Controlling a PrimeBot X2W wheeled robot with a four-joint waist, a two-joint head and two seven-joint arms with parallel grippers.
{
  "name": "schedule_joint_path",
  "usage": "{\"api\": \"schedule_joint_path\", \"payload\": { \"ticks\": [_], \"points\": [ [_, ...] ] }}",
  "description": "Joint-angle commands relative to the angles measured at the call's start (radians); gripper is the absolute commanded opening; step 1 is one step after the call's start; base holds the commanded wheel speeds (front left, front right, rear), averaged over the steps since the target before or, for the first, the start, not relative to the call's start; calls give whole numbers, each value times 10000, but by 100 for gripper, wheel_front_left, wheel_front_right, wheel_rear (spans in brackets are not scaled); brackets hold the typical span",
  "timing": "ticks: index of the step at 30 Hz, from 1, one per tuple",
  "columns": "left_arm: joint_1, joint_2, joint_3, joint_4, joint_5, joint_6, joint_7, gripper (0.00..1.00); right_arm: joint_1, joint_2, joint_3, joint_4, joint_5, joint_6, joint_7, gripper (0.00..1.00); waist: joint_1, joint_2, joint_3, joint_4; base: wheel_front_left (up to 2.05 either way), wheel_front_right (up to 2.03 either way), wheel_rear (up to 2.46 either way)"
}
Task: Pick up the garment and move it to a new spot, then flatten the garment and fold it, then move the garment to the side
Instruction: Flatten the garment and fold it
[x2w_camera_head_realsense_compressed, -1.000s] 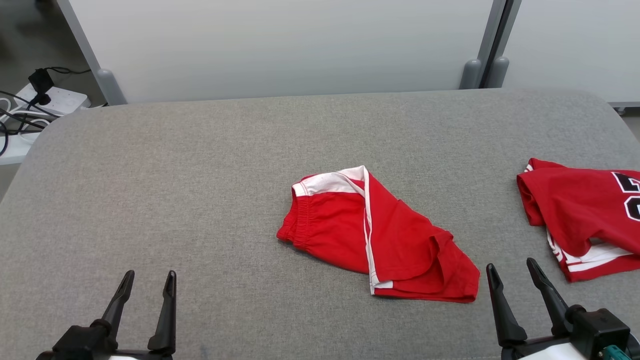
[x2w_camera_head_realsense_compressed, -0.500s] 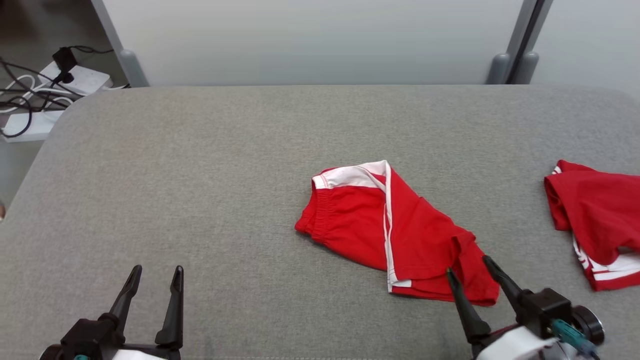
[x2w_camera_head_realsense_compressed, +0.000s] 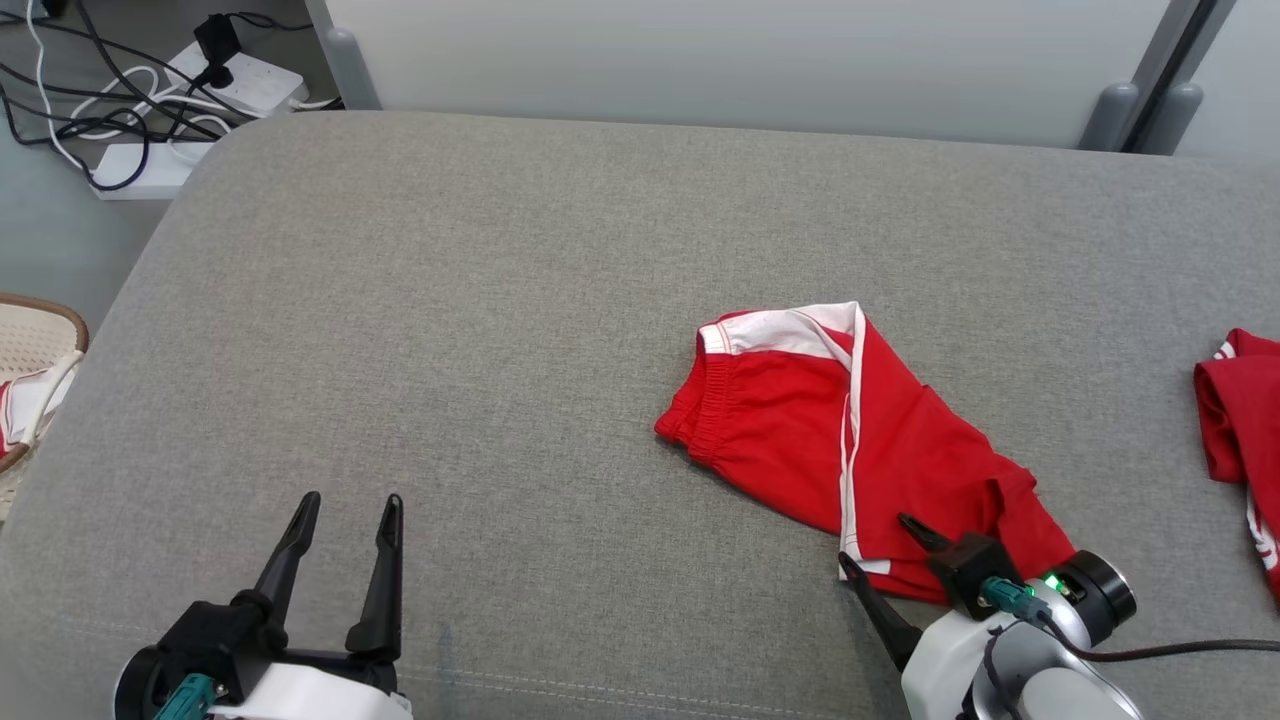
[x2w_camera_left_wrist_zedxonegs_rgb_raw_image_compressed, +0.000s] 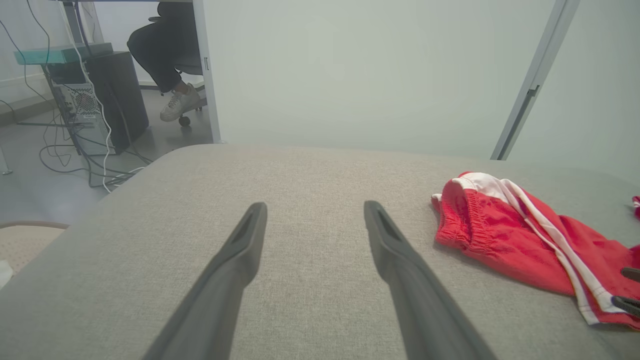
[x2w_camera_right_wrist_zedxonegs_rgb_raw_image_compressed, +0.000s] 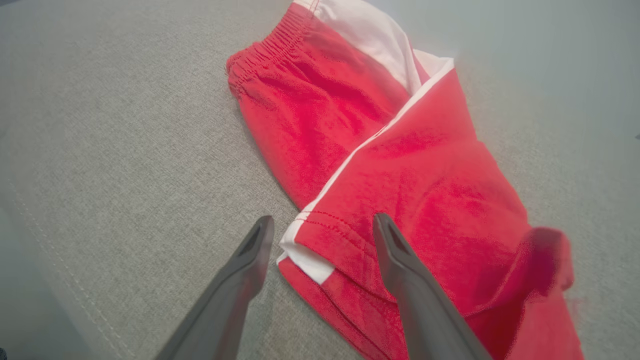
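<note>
Nearest the robot, the left hand (x2w_camera_head_realsense_compressed: 352, 497) hangs over bare grey upholstery with its fingers spread wide and nothing between them, well apart from the garment. The right hand (x2w_camera_head_realsense_compressed: 875, 540) is also spread wide and empty. In the right wrist view it straddles the near hem corner (x2w_camera_right_wrist_zedxonegs_rgb_raw_image_compressed: 305, 260), one finger over bare surface (x2w_camera_head_realsense_compressed: 450, 300) and the other over red cloth. Whether the tips touch the fabric I cannot tell.

The red shorts (x2w_camera_head_realsense_compressed: 800, 430) lie crumpled right of centre on the surface, folded over themselves, with a white side stripe running from that hem corner back to the elastic waistband (x2w_camera_head_realsense_compressed: 700, 420) at the far left end.

The step in hand looks like flattening the garment, by unfolding the folded-over leg. To do it well, the right hand should probably sink until the tips press into the padding, then close on the hem corner so that only the folded-over top layer is caught, and draw it out to the right.

Farther right, a second red garment (x2w_camera_head_realsense_compressed: 1235, 420) lies at the edge and should be left alone.
</note>
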Motion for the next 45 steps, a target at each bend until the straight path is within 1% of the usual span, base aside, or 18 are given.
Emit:
{"api": "schedule_joint_path", "payload": {
  "ticks": [1,3,4,5,6,11,16,20,24,28,32,33,34,35,37,40,45],
  "points": [
    [-647,82,344,-135,103,-78,-155,100,-458,-54,286,135,-223,29,-49,100,0,0,107,103,0,0,0],
    [-718,31,329,-49,114,-119,-182,100,-687,-24,415,540,-360,29,-16,100,0,0,155,151,0,0,0],
    [-746,5,322,-7,113,-142,-192,100,-781,-10,456,690,-412,29,-63,82,0,0,179,172,0,0,0],
    [-773,-15,320,28,115,-162,-203,100,-863,7,471,827,-450,29,-109,36,0,0,207,182,0,0,0],
    [-798,-34,324,57,120,-180,-214,100,-928,33,462,953,-461,29,-149,0,0,0,228,187,0,0,0],
    [-870,-97,359,171,164,-277,-255,100,-1036,188,57,1027,-170,29,-529,0,0,0,302,143,0,0,0],
    [-959,-173,431,210,221,-353,-280,100,-964,192,-550,342,211,29,-761,0,0,0,446,-32,0,0,0],
    [-1035,-246,451,230,292,-449,-291,100,-1064,0,-948,-295,363,29,-697,0,0,0,545,-211,0,0,0],
    [-1195,-346,423,297,371,-558,-296,100,-1425,-209,-1554,-567,658,29,-495,0,0,0,627,-325,0,0,0],
    [-1405,-469,356,394,456,-696,-299,100,-2115,-530,-2196,-166,892,29,-385,0,0,0,745,-369,0,0,0],
    [-1632,-598,321,506,546,-850,-300,100,-2841,-757,-2609,787,1188,29,-349,0,0,0,887,-351,0,0,0],
    [-1674,-632,325,530,569,-885,-300,100,-3004,-803,-2723,1088,1254,29,-410,17,0,0,912,-350,0,0,0],
    [-1702,-667,330,552,589,-922,-300,100,-3143,-801,-2890,1442,1367,29,-437,42,0,0,931,-352,0,0,0],
    [-1727,-698,337,583,611,-953,-301,100,-3287,-790,-2991,1750,1451,29,-518,100,0,0,953,-357,0,0,0],
    [-1774,-761,363,638,650,-1021,-301,100,-3529,-762,-3126,2299,1584,29,-736,100,0,0,976,-357,0,0,0],
    [-1795,-811,454,685,705,-1106,-301,100,-3808,-730,-3286,2779,1659,29,-1137,100,0,0,1008,-402,0,0,0],
    [-1757,-837,640,754,801,-1201,-301,100,-3780,-647,-3175,2858,1687,29,-1470,100,0,0,1002,-539,0,0,0]
  ]
}}
